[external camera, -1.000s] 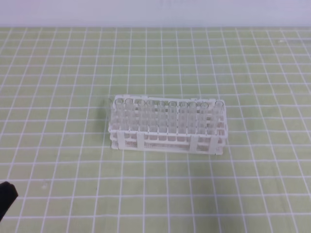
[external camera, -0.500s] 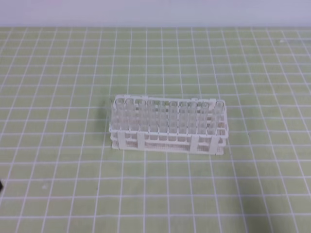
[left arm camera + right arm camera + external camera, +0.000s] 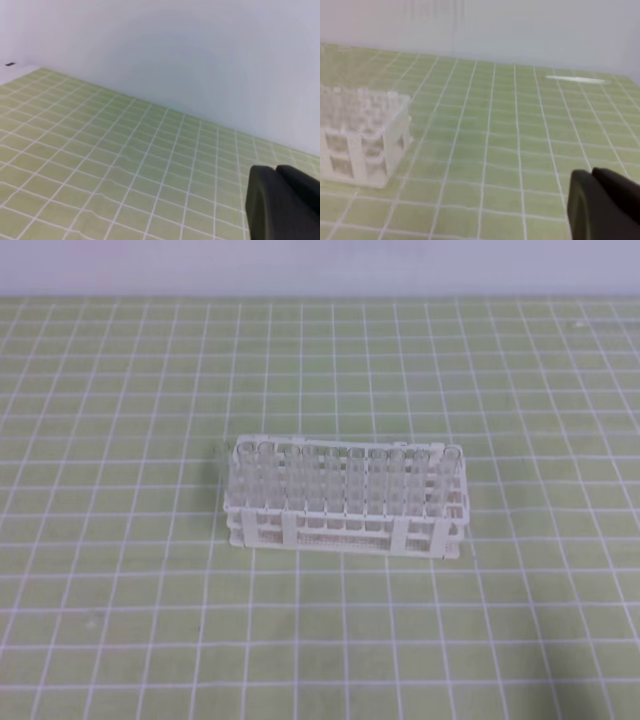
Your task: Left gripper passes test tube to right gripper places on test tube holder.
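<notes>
The white test tube holder (image 3: 290,528) stands in the middle of the green gridded mat, and several clear test tubes (image 3: 345,475) stand upright in it. It also appears at the left of the right wrist view as the holder (image 3: 355,150). Neither arm shows in the high view. My left gripper (image 3: 276,170) sits at the lower right of its own view, black fingers pressed together with nothing between them, over bare mat. My right gripper (image 3: 592,173) is likewise shut and empty, well to the right of the holder.
A pale wall (image 3: 200,60) borders the far edge of the mat. A thin white streak (image 3: 575,79) lies on the mat far behind the right gripper; I cannot tell what it is.
The black tip of the left arm at the lower left edge of the high view has slid out of frame. The holder and its tubes have not moved.
</notes>
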